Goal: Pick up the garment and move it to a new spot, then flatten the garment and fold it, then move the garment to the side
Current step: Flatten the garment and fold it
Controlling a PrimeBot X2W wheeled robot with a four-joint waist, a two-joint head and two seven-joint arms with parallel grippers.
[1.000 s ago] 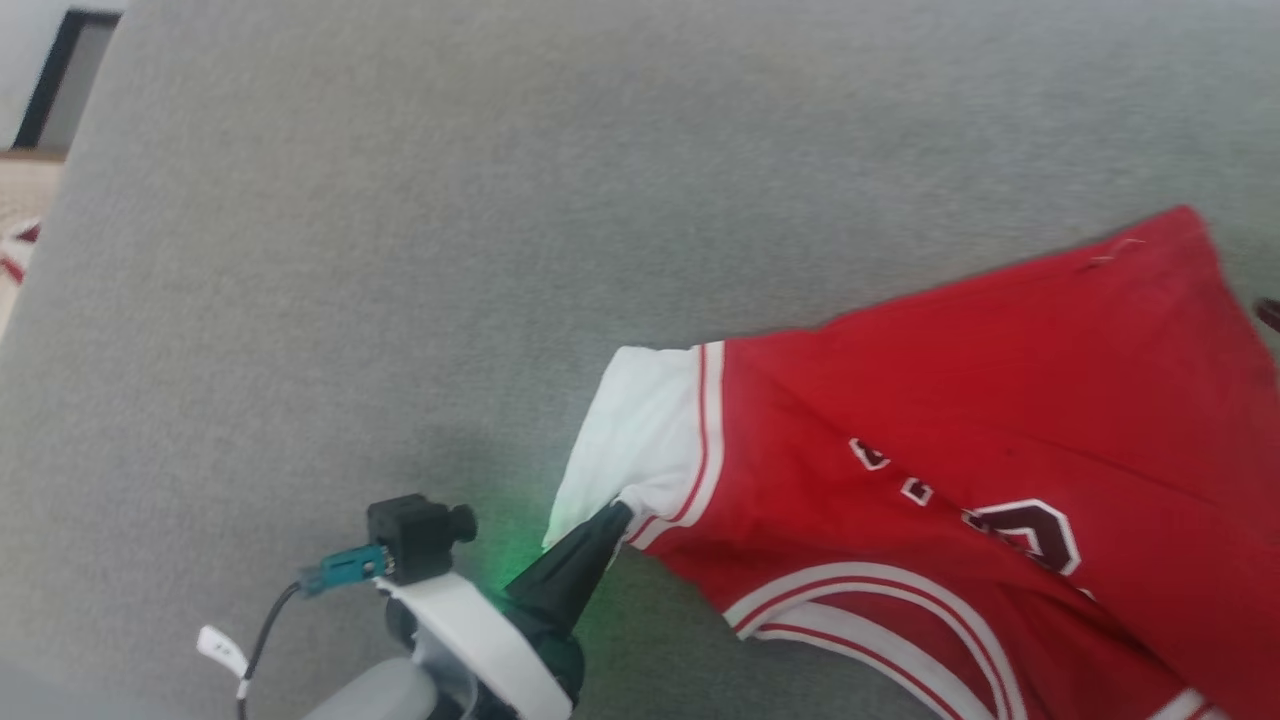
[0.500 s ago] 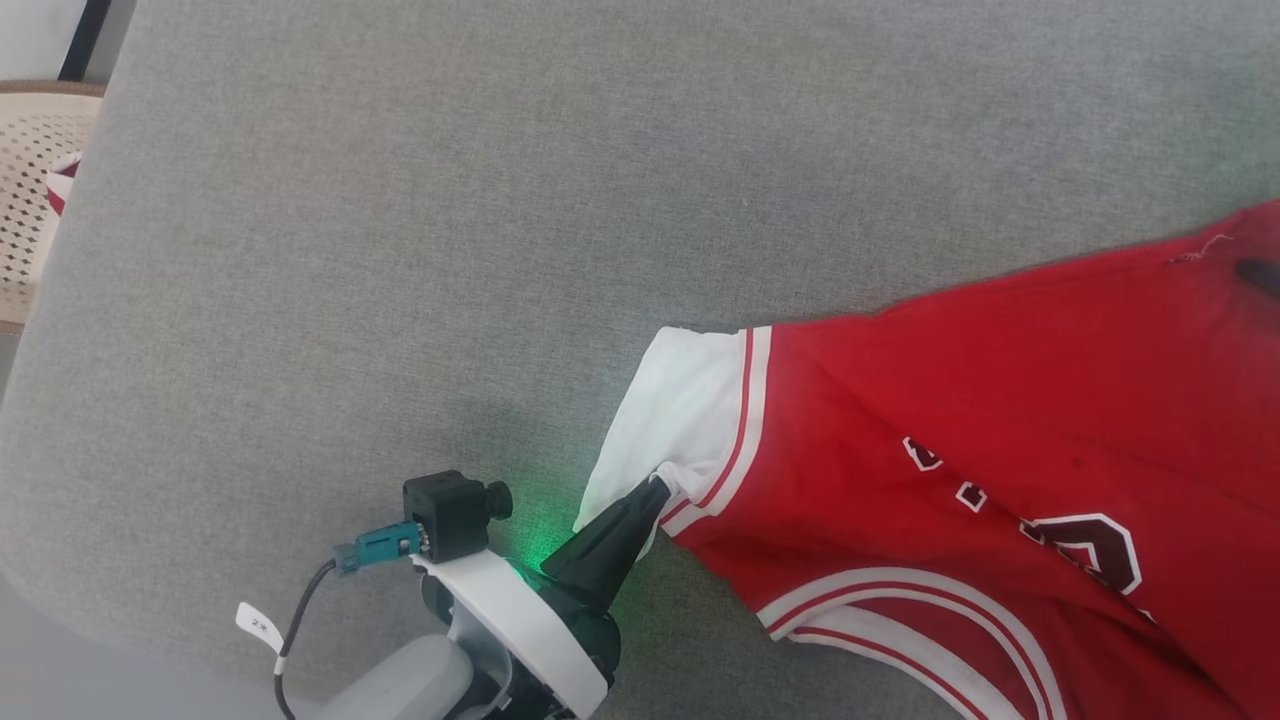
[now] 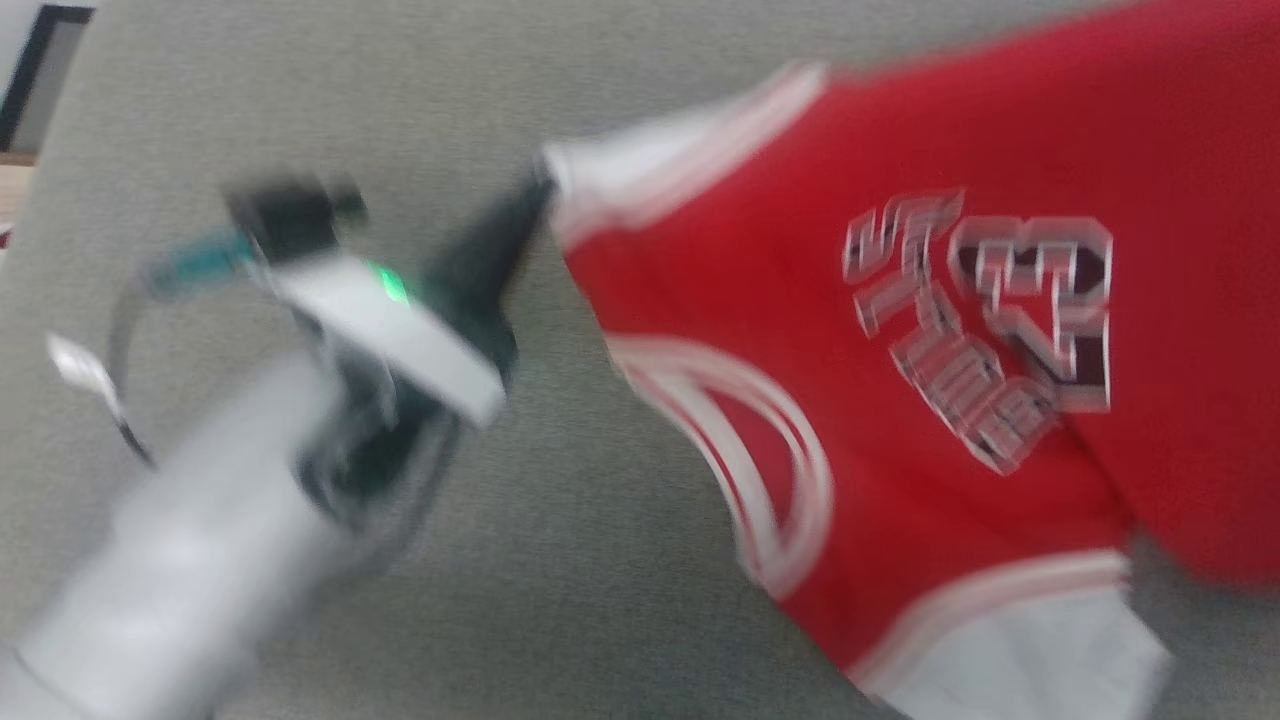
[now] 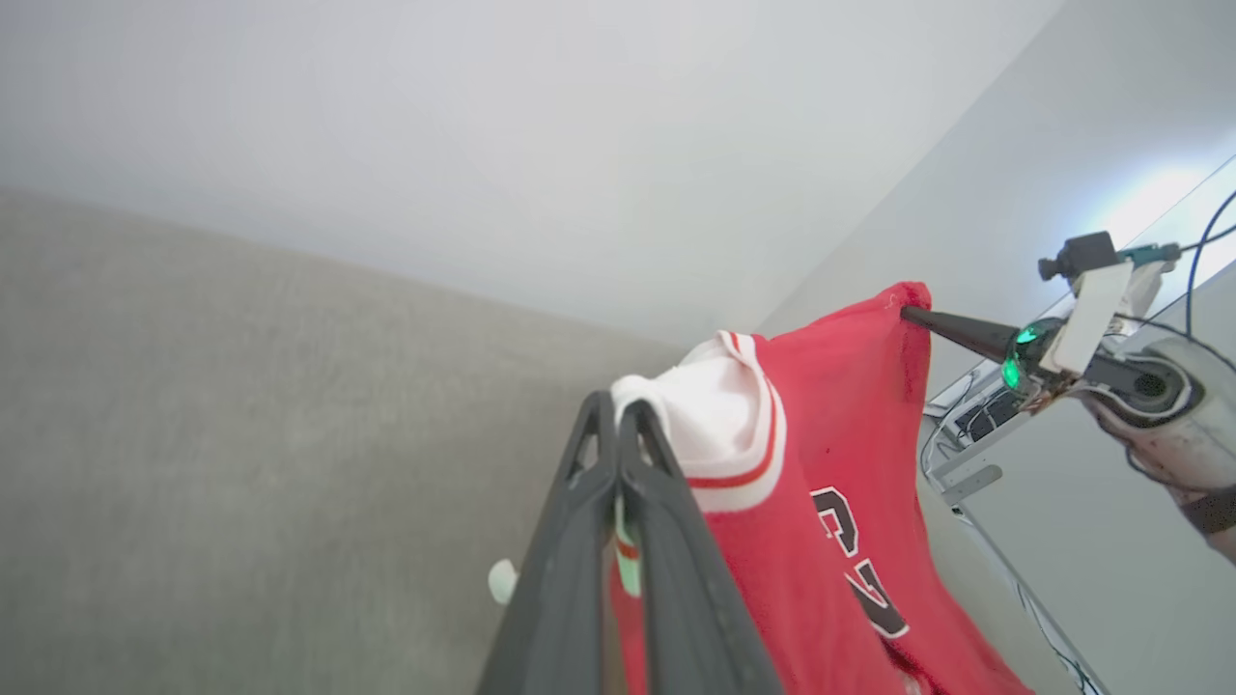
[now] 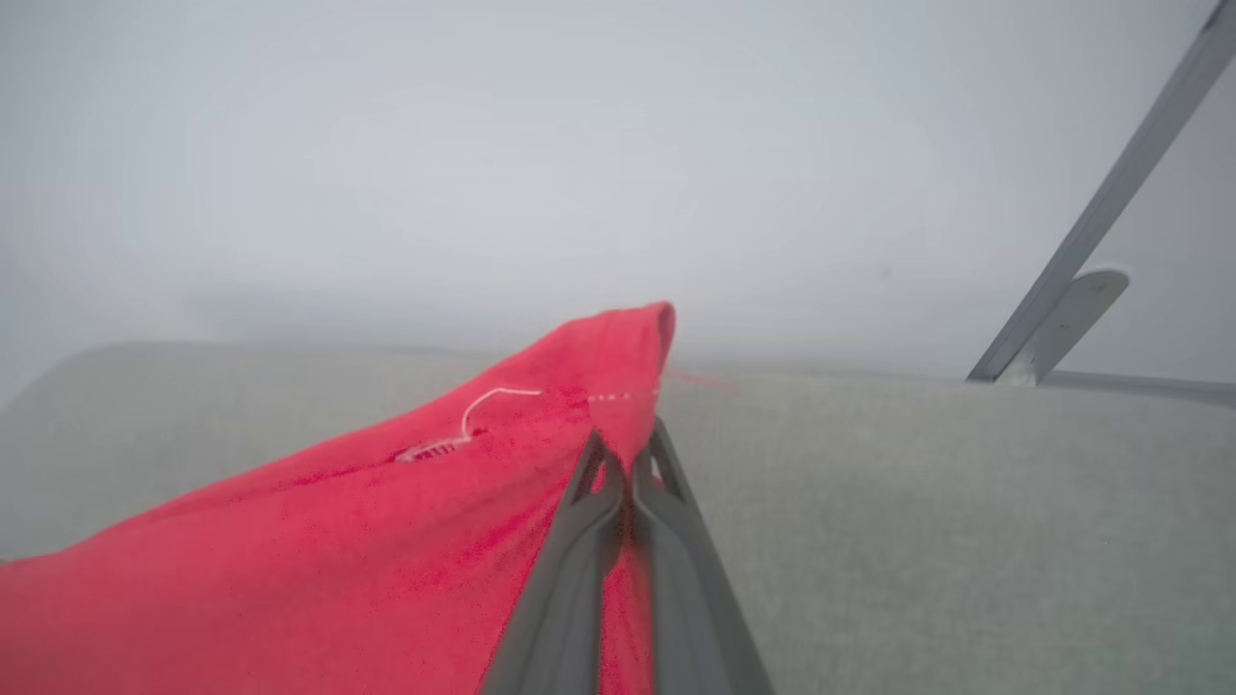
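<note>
The garment (image 3: 800, 250) is a red jersey with white sleeves, striped trim and black "23" lettering (image 3: 1040, 300). It hangs stretched between both grippers above the grey surface. My left gripper (image 3: 535, 195) is shut on the edge of one white sleeve (image 4: 710, 420); its own fingertips (image 4: 618, 410) meet at that sleeve in the left wrist view. My right gripper (image 4: 908, 312) pinches a red corner of the garment, and in the right wrist view that gripper (image 5: 626, 446) is shut on the red fabric (image 5: 386, 521). The head view is blurred.
A wide grey fabric surface (image 3: 300, 80) lies under the garment. A dark frame (image 3: 25, 70) stands past its far left corner. A slanted metal bar (image 5: 1091, 222) rises beyond the surface, and cables on a shelf (image 4: 966, 425) sit near the wall.
The head camera has swung and the picture is now blurred. My left gripper has risen with the white sleeve, and the garment has lifted so that its lettering and second sleeve show.
</note>
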